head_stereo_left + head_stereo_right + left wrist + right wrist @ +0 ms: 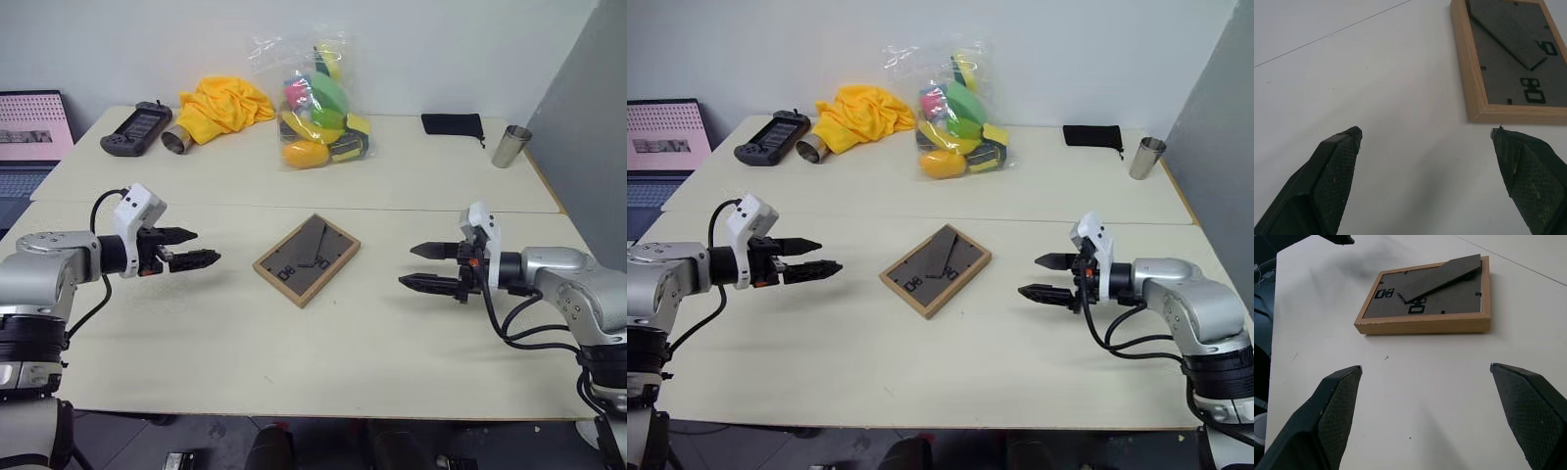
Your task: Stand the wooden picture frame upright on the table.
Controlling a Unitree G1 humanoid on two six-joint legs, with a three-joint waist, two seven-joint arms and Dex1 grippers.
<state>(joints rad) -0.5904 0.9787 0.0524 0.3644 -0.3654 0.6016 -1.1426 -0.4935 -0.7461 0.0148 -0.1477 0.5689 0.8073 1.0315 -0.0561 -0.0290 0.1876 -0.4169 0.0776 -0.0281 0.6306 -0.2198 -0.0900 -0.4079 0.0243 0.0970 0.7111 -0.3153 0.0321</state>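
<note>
The wooden picture frame is lying back-up mid-table, seemingly untouched, between the left gripper and right gripper, both gaping apart.

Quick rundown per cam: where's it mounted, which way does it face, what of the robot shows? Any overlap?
Left eye: on the head, looking forward and down at the table; both arms show, left gripper and right gripper open.
Right eye: same head pair, same scene and arms.
Left wrist: along its own fingers at the tabletop and a corner of the wooden picture frame.
Right wrist: along its own fingers at the whole frame lying back up.
Shared: all four see the frame.
</note>
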